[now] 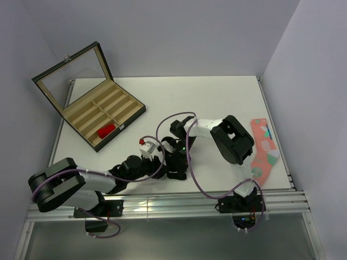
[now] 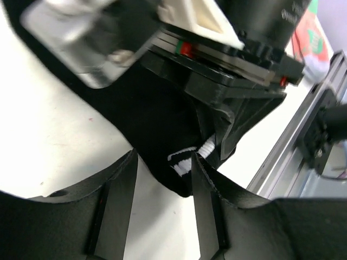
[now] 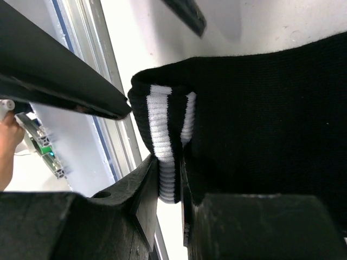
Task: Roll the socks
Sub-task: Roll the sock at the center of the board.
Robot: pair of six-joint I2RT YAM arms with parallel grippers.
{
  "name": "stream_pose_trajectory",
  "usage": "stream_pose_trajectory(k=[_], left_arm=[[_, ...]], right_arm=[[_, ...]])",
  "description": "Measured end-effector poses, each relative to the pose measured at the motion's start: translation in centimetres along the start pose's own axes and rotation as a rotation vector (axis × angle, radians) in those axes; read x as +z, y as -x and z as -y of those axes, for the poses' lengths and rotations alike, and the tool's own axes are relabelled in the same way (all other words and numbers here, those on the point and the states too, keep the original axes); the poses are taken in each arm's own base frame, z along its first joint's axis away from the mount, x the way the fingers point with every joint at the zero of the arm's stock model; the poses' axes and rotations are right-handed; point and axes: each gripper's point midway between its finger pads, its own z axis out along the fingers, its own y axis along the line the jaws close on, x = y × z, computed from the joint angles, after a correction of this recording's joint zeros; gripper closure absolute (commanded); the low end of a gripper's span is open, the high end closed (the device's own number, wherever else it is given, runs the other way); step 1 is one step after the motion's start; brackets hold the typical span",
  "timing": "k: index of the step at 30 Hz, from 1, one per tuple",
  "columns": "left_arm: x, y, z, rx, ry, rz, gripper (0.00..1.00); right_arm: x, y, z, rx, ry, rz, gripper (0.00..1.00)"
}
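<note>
The black sock (image 3: 260, 108) lies on the white table between both grippers; in the top view the grippers hide most of it. My right gripper (image 3: 169, 162) is shut on its folded cuff with two white stripes (image 3: 161, 124); in the top view this gripper (image 1: 177, 166) points down at the table's near middle. My left gripper (image 2: 162, 162) is open, its fingers (image 2: 122, 184) either side of the sock's striped end (image 2: 181, 162), and it meets the right one in the top view (image 1: 164, 158). The red sock (image 1: 106, 130) lies in a compartment of the box.
An open black box (image 1: 135, 112) with wooden dividers and a raised glass lid stands at the back left. A salmon-pink sock (image 1: 264, 149) with green and white patches lies at the right edge. A metal rail (image 1: 179, 203) runs along the near edge.
</note>
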Motion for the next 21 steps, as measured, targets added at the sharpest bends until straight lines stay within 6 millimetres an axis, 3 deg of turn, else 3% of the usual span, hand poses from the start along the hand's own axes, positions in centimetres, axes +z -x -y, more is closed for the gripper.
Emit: stream_pose_trajectory(k=[12, 21], left_arm=[[1.5, -1.7, 2.2, 0.071, -0.14, -0.099, 0.49], [1.9, -2.9, 2.4, 0.069, -0.172, -0.148, 0.53]], right_arm=[[0.0, 0.0, 0.1, 0.037, 0.032, 0.0, 0.84], [0.0, 0.0, 0.1, 0.043, 0.035, 0.002, 0.84]])
